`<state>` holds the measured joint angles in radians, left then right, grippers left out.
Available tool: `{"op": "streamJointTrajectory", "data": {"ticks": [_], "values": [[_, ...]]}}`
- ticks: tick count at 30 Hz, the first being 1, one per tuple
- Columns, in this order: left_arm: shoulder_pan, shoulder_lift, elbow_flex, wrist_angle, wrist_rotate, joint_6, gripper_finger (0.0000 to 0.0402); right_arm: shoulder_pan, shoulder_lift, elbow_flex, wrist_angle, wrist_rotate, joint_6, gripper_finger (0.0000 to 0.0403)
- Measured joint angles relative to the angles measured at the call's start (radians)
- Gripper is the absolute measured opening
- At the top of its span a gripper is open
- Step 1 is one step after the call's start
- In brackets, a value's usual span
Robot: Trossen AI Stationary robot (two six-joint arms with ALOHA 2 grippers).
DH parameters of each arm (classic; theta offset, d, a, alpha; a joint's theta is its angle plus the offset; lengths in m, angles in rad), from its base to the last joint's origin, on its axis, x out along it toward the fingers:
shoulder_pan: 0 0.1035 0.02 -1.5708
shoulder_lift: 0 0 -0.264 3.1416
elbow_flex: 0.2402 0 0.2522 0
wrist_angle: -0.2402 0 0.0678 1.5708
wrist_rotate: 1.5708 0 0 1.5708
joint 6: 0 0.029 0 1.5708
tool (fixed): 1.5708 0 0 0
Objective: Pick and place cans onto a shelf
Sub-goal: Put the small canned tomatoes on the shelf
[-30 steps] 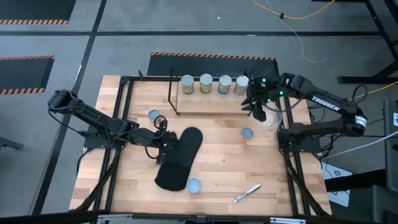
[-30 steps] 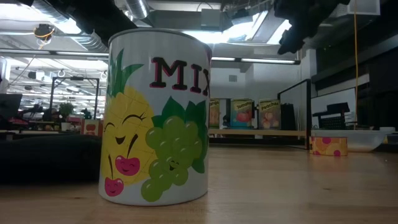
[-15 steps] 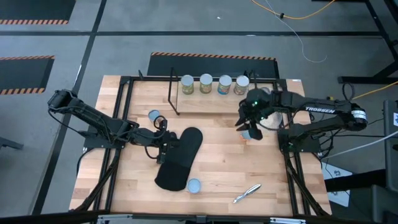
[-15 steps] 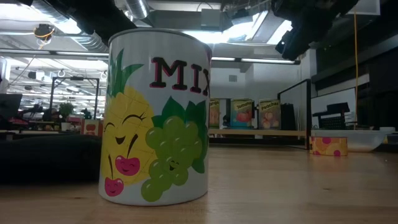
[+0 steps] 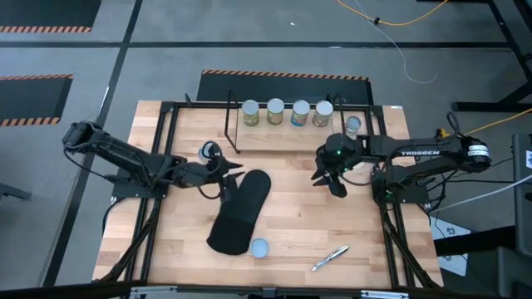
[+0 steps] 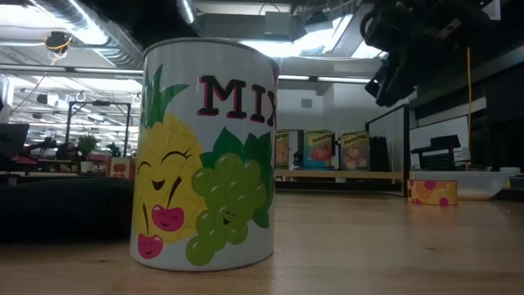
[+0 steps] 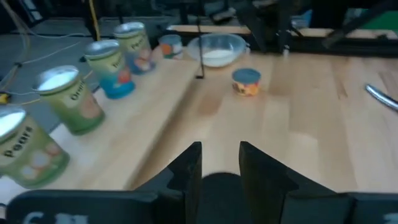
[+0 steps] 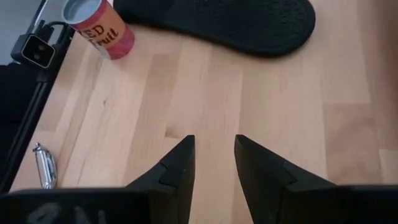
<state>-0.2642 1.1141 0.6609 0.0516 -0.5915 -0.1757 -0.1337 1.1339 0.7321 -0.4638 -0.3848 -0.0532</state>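
Across the wooden table [image 5: 291, 224], at its far edge, stands the shelf [image 5: 283, 141]. It lies beyond both grippers and carries four cans [image 5: 275, 110] in a row on its upper board.

Black oven mitt: just beside the left gripper [image 5: 229, 176], on its near side.

Left gripper: fingers [image 7: 189, 165] spread, with nothing pinched between them. It points along the shelf front towards a white bowl [image 7: 217, 50].

Right gripper [image 5: 328, 181]: fingers [image 8: 180, 165] spread over bare wood, and it hangs near the shelf's right end.

Fifth can [image 5: 352, 124]: beyond the right gripper, beside the shelf's right end.

Blue-topped can [image 5: 208, 150]: just behind the left gripper.

Low orange can [image 7: 246, 81]: far ahead of the left gripper. From above, the right gripper covers it, and whether they touch cannot be told.

Mixed-fruit can [image 5: 259, 247]: upright at the table's front, well apart from both grippers.

Silvery pen [image 5: 330, 257]: near the front edge.
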Motion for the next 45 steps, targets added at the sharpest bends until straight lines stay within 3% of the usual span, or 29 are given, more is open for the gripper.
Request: {"op": "streamJointTrajectory", "data": {"ticks": [4, 12, 18, 23, 35, 45], "values": [[0.047, 0.0, 0.052, -0.115, 0.01, -0.001, 0.0099, 0.0, 0.0, -0.028, 0.006, 0.001, 0.0, 0.0118], [0.126, 0.0, 0.176, -0.575, 0.126, -0.082, 0.0099, 0.0, 0.0, -0.04, 0.03, 0.0, 0.0, 0.0118], [0.153, 0.0, 0.192, -0.896, 0.206, -0.084, 0.0099, 0.0, 0.0, -0.04, 0.034, 0.0, 0.0, 0.0118], [0.174, 0.0, 0.192, -1.089, 0.214, -0.084, 0.0098, 0.0, 0.0, -0.04, 0.034, 0.0, -0.004, 0.0118], [0.264, 0.0, 0.079, -1.044, 0.217, 0.004, 0.0098, 0.0, 0.0, -0.04, 0.034, 0.0, -0.009, 0.0118], [0.348, 0.006, 0.083, -1.03, 0.246, 0.027, 0.0098, 0.0, 0.0, -0.04, 0.057, 0.0, -0.011, 0.0118]]}}
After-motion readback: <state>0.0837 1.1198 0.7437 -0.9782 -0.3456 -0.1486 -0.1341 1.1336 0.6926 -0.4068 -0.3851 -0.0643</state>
